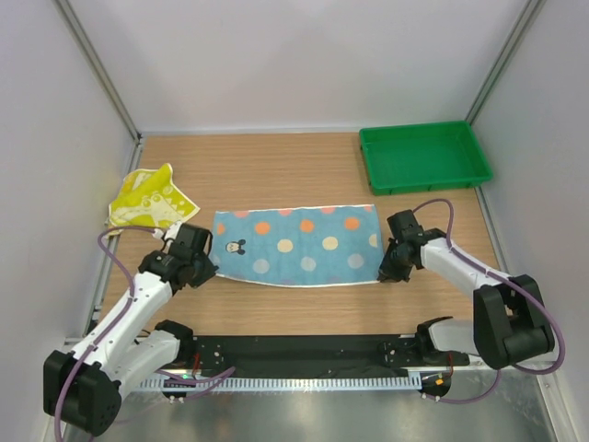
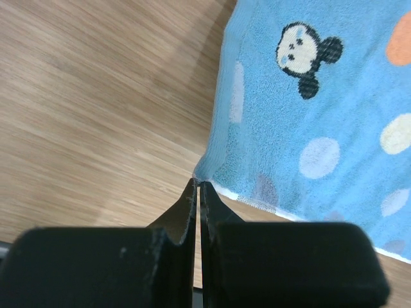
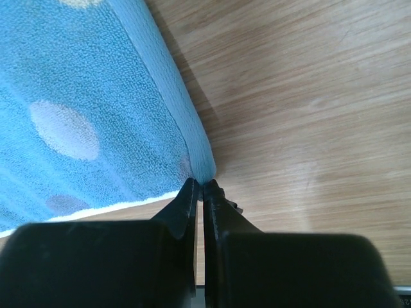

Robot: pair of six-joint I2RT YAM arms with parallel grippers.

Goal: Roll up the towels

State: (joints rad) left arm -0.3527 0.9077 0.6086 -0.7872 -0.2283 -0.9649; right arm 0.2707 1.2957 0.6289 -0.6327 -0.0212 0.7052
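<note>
Two towels: blue towel (image 1: pixel 296 245) flat on desk (image 1: pixel 276 175), yellow towel (image 1: pixel 147 198) crumpled by left wall. At blue's near corners: left pincer (image 2: pixel 196 186), right pincer (image 3: pixel 203 186), both closed tight, hold unclear. Bare wood past far edge.

The light blue towel (image 1: pixel 296 245) is soft terry cloth with a fuzzy, looped pile, matt all over. Its hem is a tighter, ribbed weave. The yellow towel (image 1: pixel 147 201) looks like the same matt cloth. The counter (image 1: pixel 276 170) has a smooth wood-grain surface with a faint sheen. The green tray (image 1: pixel 425 157) is smooth, slightly glossy plastic. The left end effector (image 2: pixel 198 186) and the right end effector (image 3: pixel 201 186) are matt black plastic, a little grainy. The arm shells (image 1: pixel 129 318) are smooth white plastic. A metal sheet (image 1: pixel 322 414) at the near edge has a dull brushed finish. The walls (image 1: pixel 294 64) are matt white.
</note>
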